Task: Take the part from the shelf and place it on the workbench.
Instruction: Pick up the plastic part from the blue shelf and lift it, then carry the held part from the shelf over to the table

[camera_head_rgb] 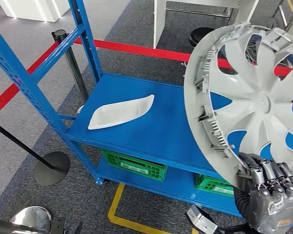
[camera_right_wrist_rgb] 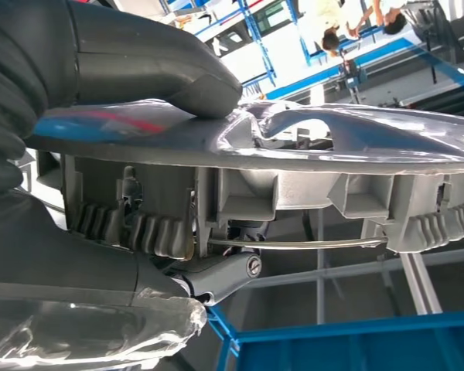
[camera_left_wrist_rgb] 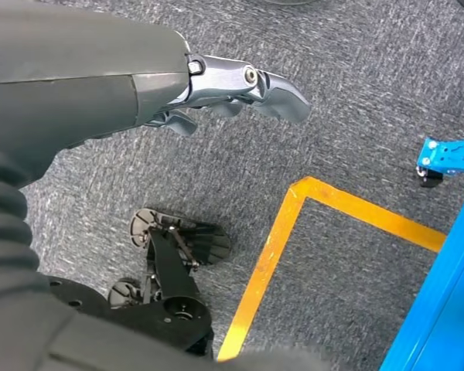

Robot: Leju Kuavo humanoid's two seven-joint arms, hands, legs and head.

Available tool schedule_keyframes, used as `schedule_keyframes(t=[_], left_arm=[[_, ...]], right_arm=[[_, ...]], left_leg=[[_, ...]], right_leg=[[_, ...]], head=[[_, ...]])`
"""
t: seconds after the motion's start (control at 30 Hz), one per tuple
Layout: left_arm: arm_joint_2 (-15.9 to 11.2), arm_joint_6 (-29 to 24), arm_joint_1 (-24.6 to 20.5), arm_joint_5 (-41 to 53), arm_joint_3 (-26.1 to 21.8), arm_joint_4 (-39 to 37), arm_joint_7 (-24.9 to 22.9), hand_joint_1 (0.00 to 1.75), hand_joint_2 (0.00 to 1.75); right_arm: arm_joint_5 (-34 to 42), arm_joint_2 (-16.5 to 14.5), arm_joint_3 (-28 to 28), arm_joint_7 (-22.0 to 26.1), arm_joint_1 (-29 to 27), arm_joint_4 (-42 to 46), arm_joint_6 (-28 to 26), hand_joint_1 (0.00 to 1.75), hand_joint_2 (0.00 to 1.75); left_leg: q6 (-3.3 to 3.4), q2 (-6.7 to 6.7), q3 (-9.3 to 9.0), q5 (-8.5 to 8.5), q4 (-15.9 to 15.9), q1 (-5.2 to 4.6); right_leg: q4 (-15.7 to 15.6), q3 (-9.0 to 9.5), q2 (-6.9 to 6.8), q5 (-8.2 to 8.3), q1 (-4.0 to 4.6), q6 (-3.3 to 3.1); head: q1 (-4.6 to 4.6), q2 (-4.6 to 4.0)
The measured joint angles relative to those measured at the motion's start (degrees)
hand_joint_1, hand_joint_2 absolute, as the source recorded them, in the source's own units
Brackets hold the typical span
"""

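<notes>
Head view, at 9 o'clock: the blue shelf [camera_head_rgb: 163, 131] is standing on grey carpet, its middle deck carrying a white elongated trim piece [camera_head_rgb: 121, 112] lying flat near the left upright. It is sitting untouched, well apart from either hand. Green crates [camera_head_rgb: 134, 165] are occupying the lower deck.

The left hand [camera_left_wrist_rgb: 230, 93] is hanging over the floor beside a yellow floor line [camera_left_wrist_rgb: 276, 255], fingers loosely extended and holding nothing; judged idle.

At 3 o'clock, the grey wheel cover [camera_head_rgb: 248, 97], taken to be the part, is riding clear above the shelf deck, tilted on edge with its back toward the camera. The right hand [camera_head_rgb: 270, 190] is gripping its lower rim, thumb on the face and fingers [camera_right_wrist_rgb: 218, 278] behind the clip ring. This edge grip is likely keeping the disc steady for carrying. The tabletop is not identifiable; placing remains undone.
</notes>
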State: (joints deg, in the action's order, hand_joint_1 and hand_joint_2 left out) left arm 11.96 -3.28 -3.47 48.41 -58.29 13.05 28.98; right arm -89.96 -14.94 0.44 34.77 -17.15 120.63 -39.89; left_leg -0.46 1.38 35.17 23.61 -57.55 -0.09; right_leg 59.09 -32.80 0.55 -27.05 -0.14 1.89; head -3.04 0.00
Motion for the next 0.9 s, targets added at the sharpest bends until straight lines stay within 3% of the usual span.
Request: schedule_keyframes(t=[0.9], left_arm=[[0.10,-0.62,-0.28,2.15,0.32,0.00,0.68,0.00,1.75]], right_arm=[[-0.01,-0.67,-1.64,2.62,-1.96,-1.83,0.02,1.75,1.75]], left_leg=[[0.00,0.00,0.00,0.00,0.00,0.00]], right_leg=[[0.00,0.00,0.00,0.00,0.00,0.00]], head=[[0.00,0.00]])
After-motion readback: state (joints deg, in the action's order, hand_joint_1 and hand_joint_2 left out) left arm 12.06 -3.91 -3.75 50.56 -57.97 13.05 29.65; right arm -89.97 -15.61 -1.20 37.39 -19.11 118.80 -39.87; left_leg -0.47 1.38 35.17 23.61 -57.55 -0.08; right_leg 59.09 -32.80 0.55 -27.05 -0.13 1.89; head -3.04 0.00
